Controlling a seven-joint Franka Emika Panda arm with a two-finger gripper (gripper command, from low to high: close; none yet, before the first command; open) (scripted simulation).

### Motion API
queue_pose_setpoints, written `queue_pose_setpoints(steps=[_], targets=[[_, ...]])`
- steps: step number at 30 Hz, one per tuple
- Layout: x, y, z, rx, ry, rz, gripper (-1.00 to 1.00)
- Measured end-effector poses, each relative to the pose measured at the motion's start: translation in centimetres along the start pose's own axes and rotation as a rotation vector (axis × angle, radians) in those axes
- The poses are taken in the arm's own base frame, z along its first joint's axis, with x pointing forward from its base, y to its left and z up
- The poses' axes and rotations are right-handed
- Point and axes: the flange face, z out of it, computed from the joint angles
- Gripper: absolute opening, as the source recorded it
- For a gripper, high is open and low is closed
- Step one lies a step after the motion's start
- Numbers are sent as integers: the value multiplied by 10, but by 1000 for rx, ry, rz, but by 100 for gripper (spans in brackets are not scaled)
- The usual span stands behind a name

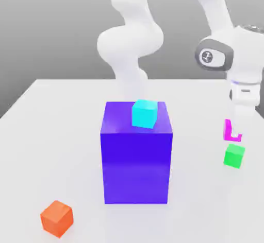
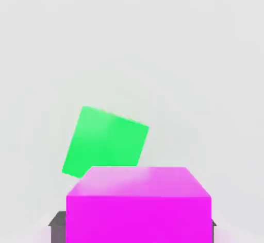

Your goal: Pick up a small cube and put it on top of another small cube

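Note:
The small magenta-pink cube (image 1: 228, 129) hangs in the air at the exterior view's right, with my gripper (image 1: 232, 132) shut on it and white fingers covering part of it. Just below, with a small gap, the small green cube (image 1: 234, 156) rests on the white table. In the hand view the magenta cube (image 2: 138, 203) sits close up between dark finger pads (image 2: 55, 225), and the green cube (image 2: 105, 141) lies beyond it, turned at an angle and offset to one side.
A big purple block (image 1: 136, 157) stands mid-table with a cyan cube (image 1: 144, 114) on top. An orange cube (image 1: 56, 219) lies near the front at the exterior view's left. The arm's white base (image 1: 129, 46) rises behind the block.

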Motion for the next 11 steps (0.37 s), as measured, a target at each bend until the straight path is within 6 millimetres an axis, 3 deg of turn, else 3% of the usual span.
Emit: queue_pose_setpoints(steps=[3, 7, 8, 11], targets=[[4, -7, 13, -2, 1, -27, -100], [4, -8, 49, -2, 1, -30, -100], [3, -8, 58, -1, 0, -32, 100], [3, -8, 58, -1, 0, -32, 100]])
